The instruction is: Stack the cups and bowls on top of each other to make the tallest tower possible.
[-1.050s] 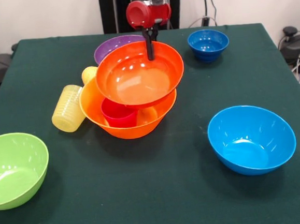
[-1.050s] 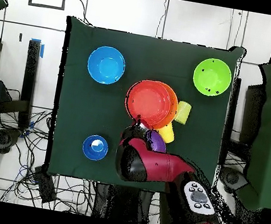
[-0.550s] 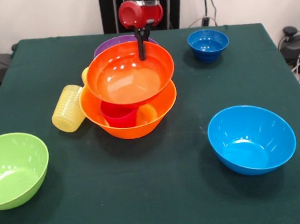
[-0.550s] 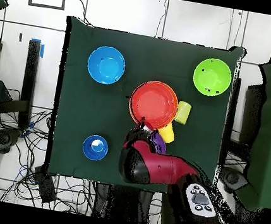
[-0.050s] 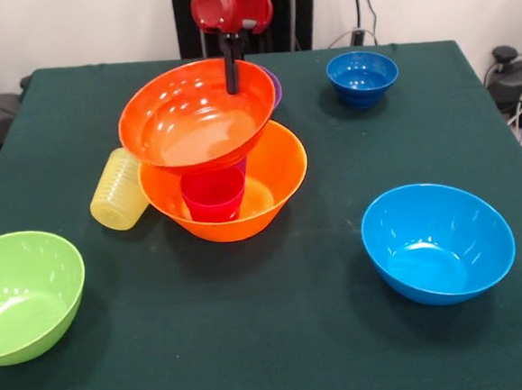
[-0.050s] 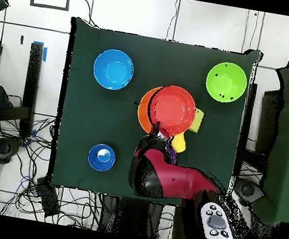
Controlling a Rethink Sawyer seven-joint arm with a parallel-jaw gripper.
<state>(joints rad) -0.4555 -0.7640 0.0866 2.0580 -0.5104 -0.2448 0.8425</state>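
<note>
Front view. The claw [image 5: 231, 82] is clamped on the far rim of the red-orange bowl [image 5: 196, 114], one finger inside the wall and one behind it. The bowl hangs tilted and clear of the large orange-yellow bowl [image 5: 273, 171] below the claw, shifted to the picture's left of it. A red-pink cup [image 5: 213, 194] stands upright inside that base bowl. The step in hand appears to be carrying or repositioning the red-orange bowl; the next move would call for centring it over the base and lowering it level before release. A sliver of the purple bowl [image 5: 275, 85] shows just beside the claw. The ribbed pale yellow cup [image 5: 118, 190] lies on its side against the base bowl. All the bowls are glossy, smooth, round plastic; the table [image 5: 281, 338] is matt dark green cloth.

Overhead view. The red-orange bowl [image 6: 175, 109] overlaps the base bowl [image 6: 144, 108]. The lime green bowl [image 6: 226, 82], light blue bowl [image 6: 113, 69] and small dark blue bowl [image 6: 102, 157] stand well apart from the claw.
</note>
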